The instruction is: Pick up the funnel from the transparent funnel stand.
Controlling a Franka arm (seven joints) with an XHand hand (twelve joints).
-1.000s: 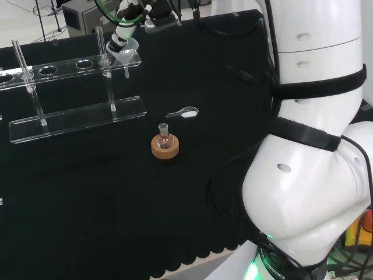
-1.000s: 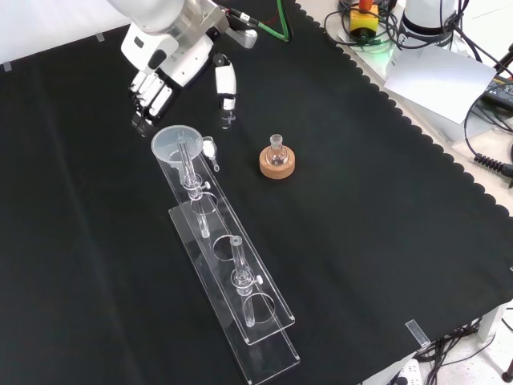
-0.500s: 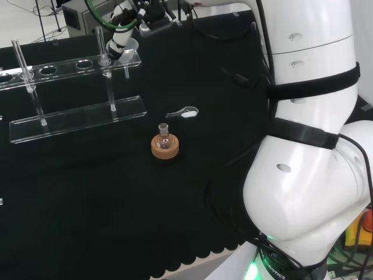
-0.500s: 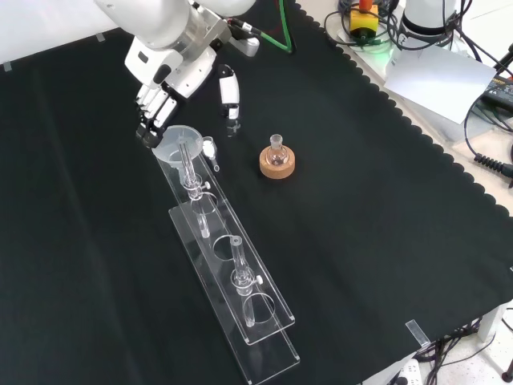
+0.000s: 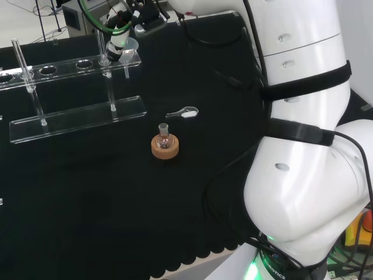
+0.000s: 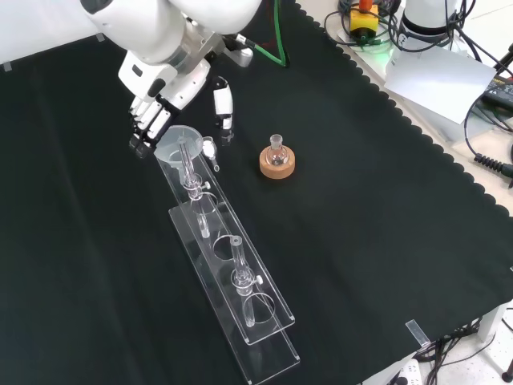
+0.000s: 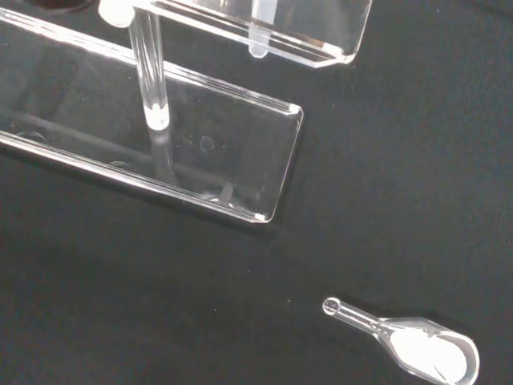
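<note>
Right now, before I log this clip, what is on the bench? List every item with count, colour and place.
funnel: one, clear, seated in the end hole of the stand nearest the hand, front view.
funnel stand: one, transparent, two tiers on posts, running diagonally down the front view.
flask: one, small, clear, upright on the cork ring.
cork ring: one, tan, right of the stand in the front view.
spoon: one, clear with white contents, lying on the cloth beside the stand's end.
cloth: one, black, covering the bench.
hand: one, black and white, fingers either side of the funnel's rim.
</note>
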